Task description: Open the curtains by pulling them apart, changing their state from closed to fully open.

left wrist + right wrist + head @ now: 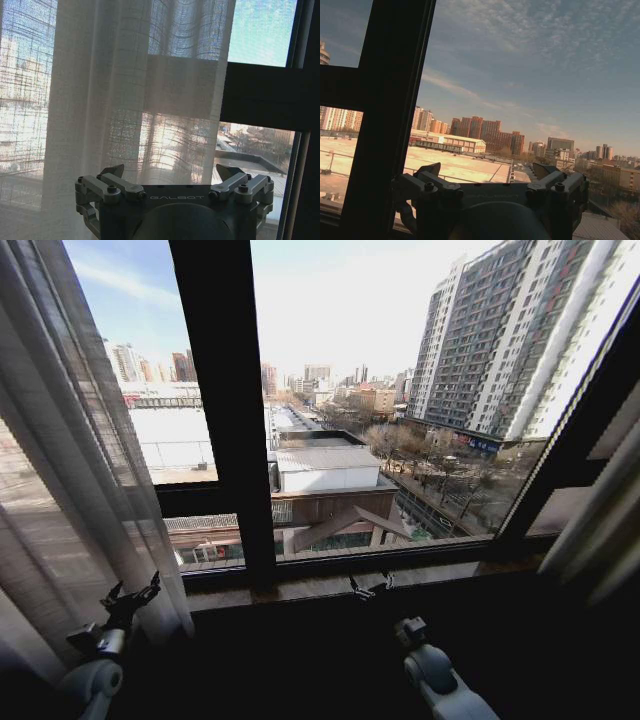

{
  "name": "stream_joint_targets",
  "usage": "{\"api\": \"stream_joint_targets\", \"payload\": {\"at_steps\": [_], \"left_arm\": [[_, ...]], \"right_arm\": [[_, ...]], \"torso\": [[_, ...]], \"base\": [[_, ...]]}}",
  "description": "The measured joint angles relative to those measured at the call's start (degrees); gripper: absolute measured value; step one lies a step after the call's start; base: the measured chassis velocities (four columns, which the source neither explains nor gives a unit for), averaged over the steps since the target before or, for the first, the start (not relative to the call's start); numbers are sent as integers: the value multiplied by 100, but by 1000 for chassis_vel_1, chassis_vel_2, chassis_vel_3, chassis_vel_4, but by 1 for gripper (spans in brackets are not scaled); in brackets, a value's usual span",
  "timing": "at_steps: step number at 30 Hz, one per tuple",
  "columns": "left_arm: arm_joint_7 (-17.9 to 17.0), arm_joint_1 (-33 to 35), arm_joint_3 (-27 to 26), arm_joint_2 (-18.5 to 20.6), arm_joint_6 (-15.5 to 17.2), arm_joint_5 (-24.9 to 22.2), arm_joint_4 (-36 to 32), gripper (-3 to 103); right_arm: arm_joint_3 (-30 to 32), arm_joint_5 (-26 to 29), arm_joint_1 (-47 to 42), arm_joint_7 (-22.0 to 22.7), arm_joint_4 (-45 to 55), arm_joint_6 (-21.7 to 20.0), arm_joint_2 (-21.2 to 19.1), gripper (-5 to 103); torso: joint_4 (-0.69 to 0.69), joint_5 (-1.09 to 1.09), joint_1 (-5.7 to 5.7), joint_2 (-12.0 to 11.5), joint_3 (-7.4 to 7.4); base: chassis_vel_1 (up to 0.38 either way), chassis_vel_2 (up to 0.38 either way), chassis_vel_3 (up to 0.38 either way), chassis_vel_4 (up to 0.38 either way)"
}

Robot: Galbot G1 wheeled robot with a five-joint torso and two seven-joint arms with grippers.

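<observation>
City towers filled the window [400, 390]; the curtains [70, 480] hung vertically, just beyond the left gripper [132, 602], jaws spread; the right gripper [371, 586], also spread, sat farther.

One word can be read: "GALBOT", in pale capitals across the dark body of my left tool [170, 172], at 6 o'clock in the left wrist view, between its two finger mounts. The same spot on my right tool [487, 172] is too dark to read. I make out no lettering on the buildings outside.
</observation>
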Motion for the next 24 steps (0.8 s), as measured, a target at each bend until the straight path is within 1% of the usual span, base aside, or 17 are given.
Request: {"api": "stream_joint_targets", "payload": {"at_steps": [16, 18, 19, 21, 22, 23, 24], "left_arm": [[0, 0, 0, 0, 0, 0, 0, 100], [-4, -39, 35, 4, 10, 14, 1, 100], [-33, -125, 119, 24, 55, 59, 18, 100], [-148, -570, 557, 130, 280, 269, 96, 100], [-148, -570, 557, 130, 280, 269, 96, 100], [-183, -700, 687, 162, 348, 330, 120, 100], [-262, -991, 974, 230, 499, 470, 176, 100]], "right_arm": [[0, 0, 0, 0, 0, 0, 0, 100], [0, 0, 0, 0, 0, 0, 0, 100], [0, 0, 0, 0, 0, 0, -1, 100], [0, 0, 1, 0, 0, 0, 0, 100], [0, 0, 1, 0, 0, 0, 0, 100], [0, 0, 0, -1, 0, 0, 0, 100], [0, 0, 1, 0, 0, 0, -1, 100]], "torso": [[0, 0, 0, 0, 0], [2, 0, 0, 0, 0], [6, 0, 0, 0, 0], [0, 0, -1, 0, 0], [0, 0, -1, 0, 0], [-2, 0, 0, 0, 0], [-3, -1, 0, 0, 0]], "base": [[0, 0, 0, 0], [0, 0, 0, 0], [0, 0, 0, 0], [0, 0, 0, 0], [0, 0, 0, 0], [0, 0, 0, 0], [0, 0, 0, 0]]}}
